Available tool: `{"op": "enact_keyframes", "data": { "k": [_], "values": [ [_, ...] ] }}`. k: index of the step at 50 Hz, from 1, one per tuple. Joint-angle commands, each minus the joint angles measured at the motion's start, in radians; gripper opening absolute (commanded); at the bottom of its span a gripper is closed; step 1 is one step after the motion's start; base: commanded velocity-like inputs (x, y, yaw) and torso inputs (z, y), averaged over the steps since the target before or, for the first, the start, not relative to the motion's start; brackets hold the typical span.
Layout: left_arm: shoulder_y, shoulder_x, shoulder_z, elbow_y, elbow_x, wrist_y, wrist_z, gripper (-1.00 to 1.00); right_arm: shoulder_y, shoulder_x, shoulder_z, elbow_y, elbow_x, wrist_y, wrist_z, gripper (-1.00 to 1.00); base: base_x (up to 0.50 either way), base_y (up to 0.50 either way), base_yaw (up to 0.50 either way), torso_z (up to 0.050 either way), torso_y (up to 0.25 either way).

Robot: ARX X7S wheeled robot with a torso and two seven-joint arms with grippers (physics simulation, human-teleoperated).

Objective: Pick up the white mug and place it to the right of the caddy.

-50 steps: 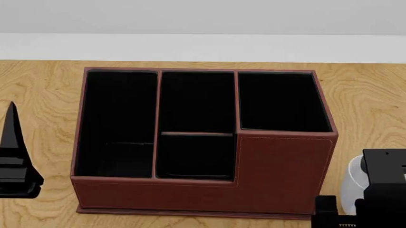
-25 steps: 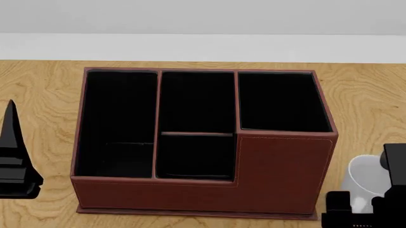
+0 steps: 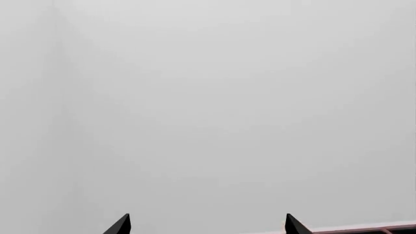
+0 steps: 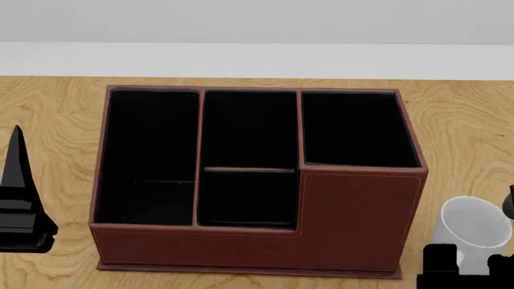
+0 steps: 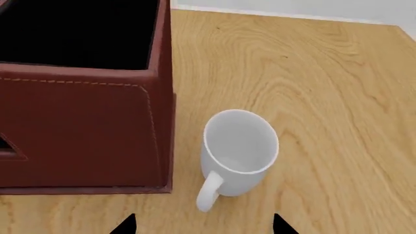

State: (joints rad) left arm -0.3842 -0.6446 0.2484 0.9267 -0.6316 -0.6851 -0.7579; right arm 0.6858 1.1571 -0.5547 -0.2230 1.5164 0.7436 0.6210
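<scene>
The white mug (image 5: 240,148) stands upright on the wooden table just right of the caddy (image 5: 85,126), its loop handle turned toward my right gripper (image 5: 202,226). That gripper is open, its two black fingertips (image 5: 126,225) wide apart and short of the handle, touching nothing. In the head view the reddish-brown caddy (image 4: 353,211) fills the middle and the mug (image 4: 473,232) sits at its lower right corner, with my right gripper (image 4: 470,278) partly cut off by the picture's bottom edge. My left gripper (image 3: 206,226) is open and empty, facing a grey wall.
The left gripper (image 4: 18,180) hangs over the table (image 4: 56,114) left of the caddy. Bare wood (image 5: 325,87) lies right of and beyond the mug. A grey wall runs behind the table's far edge.
My right gripper has drawn back toward the lower right, uncovering the mug's rim in the head view. The mug and the caddy have not moved. The left gripper barely shifted.
</scene>
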Motion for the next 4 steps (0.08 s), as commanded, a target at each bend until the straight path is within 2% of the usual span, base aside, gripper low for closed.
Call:
{"op": "enact_keyframes", "data": {
  "k": [1,4],
  "values": [
    [-0.008,0.001,0.008,0.004,-0.004,-0.005,-0.006,1.0,-0.037,0.05,0.03,-0.088,0.031,-0.038,0.027,1.0,0.0,0.0,0.0,0.0,0.0],
    [-0.009,0.0,0.007,0.006,-0.006,-0.005,-0.008,1.0,-0.041,0.056,0.035,-0.1,0.034,-0.043,0.029,1.0,0.0,0.0,0.0,0.0,0.0]
  ]
}}
